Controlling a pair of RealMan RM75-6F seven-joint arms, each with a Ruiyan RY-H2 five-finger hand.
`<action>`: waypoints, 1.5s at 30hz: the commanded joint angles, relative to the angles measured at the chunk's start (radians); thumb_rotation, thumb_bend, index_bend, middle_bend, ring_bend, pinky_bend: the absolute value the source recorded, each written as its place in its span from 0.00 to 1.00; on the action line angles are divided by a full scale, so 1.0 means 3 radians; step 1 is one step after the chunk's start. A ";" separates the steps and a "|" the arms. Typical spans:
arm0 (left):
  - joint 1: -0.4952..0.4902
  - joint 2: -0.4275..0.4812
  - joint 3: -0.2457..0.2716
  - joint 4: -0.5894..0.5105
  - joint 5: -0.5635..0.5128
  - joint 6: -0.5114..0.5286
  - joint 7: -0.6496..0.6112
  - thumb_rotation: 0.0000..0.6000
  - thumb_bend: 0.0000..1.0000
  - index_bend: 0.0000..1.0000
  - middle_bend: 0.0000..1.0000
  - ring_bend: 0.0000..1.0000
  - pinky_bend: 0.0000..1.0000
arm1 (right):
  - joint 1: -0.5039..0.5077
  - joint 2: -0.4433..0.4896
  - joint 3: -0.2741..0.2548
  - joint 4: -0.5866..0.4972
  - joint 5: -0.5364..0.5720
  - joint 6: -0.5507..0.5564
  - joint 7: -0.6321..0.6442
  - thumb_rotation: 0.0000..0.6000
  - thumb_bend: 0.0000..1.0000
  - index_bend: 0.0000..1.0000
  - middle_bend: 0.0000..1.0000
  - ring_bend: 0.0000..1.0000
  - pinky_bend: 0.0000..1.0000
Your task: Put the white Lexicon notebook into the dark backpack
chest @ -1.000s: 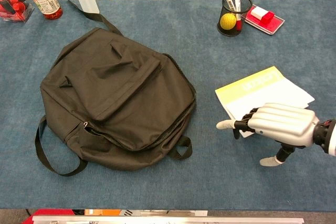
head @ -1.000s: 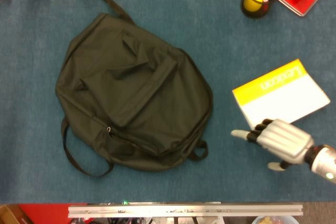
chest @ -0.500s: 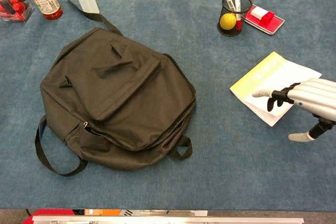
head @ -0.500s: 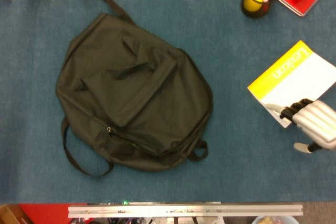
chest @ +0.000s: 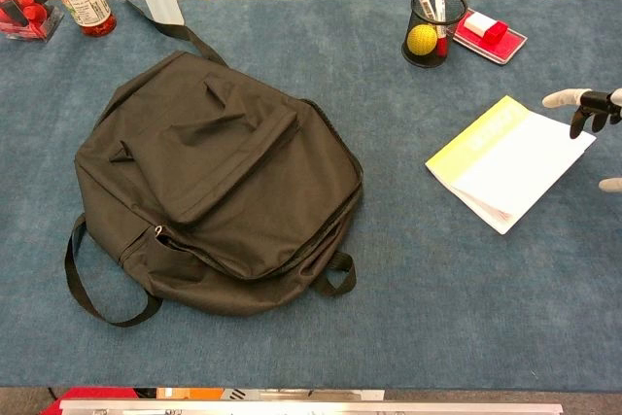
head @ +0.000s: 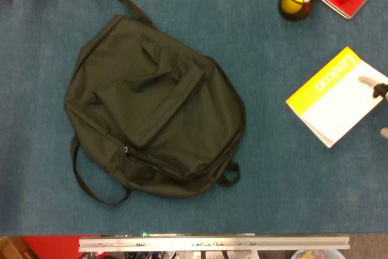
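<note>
Far off to the left of the right hand (chest: 595, 114), well apart from it, lies the dark fabric backpack (head: 151, 107) with its straps splayed on the blue cloth-covered table (chest: 389, 318). Its main zip looks open but it lies flat, so nothing has gone into it yet.

Nearer the hand, up beyond the notebook, stands a black mesh pen cup (chest: 431, 31) holding markers and a yellow ball, with a red and white tray (chest: 491, 34) just beside it.

Then the task's thing: the white Lexicon notebook with a yellow spine band (head: 338, 96) lies flat on the table, immediately left of the hand, its far corner right at the fingertips (chest: 562, 98).

What has changed — a second ago the hand sat low over the notebook's near edge; it then swung the notebook round to a steeper angle and has now slid away toward the right edge of both views. Only a few fingertips show, held apart with nothing between them; whether one touches the notebook's corner I cannot tell. The left hand is not visible in either view.

My reading: the notebook was repositioned rather than picked up — the grasp and the insertion both remain to be done.
</note>
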 commanded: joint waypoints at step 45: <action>0.0001 -0.0051 -0.0008 0.0065 -0.0094 -0.0026 -0.0001 1.00 0.27 0.23 0.29 0.27 0.28 | 0.1027 -0.1271 0.0382 0.1067 0.1438 -0.0911 -0.0788 1.00 0.14 0.11 0.36 0.32 0.30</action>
